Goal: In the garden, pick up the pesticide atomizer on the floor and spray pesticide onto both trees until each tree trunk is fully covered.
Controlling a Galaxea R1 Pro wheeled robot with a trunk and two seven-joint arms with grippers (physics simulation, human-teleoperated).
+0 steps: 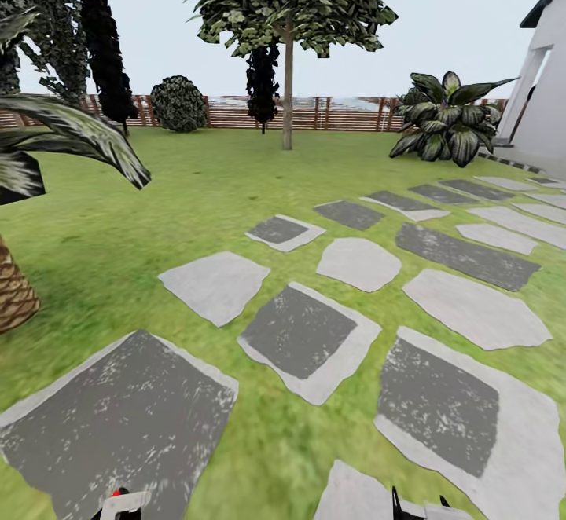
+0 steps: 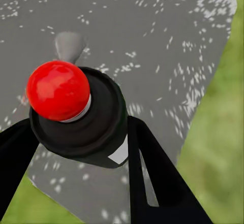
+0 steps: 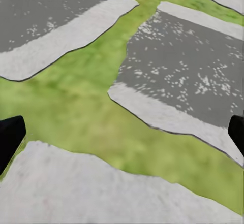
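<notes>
Between the left gripper's (image 2: 76,153) two black fingers (image 2: 157,183), the pesticide atomizer (image 2: 79,115) is sitting clamped, its dark body pinched from both sides and its red knob (image 2: 57,89) facing the wrist camera; the jaws are narrowed onto it. Holding it low over a dark paving stone (image 2: 152,41) is probably just a carrying pose while the robot is travelling. The right gripper (image 3: 122,137) is hanging with its jaws spread wide, one fingertip at each edge of its wrist view, carrying nothing above grass (image 3: 76,102) and pale stone (image 3: 91,193).

Outward, stepping stones (image 1: 299,339) are running across the lawn (image 1: 196,182) toward a white house (image 1: 546,88). One straight-trunked tree (image 1: 288,88) is standing well ahead near the wooden fence (image 1: 330,111), so spraying is judged not yet begun. A scaly palm trunk (image 1: 12,292) is sitting at the lawn's left edge.
</notes>
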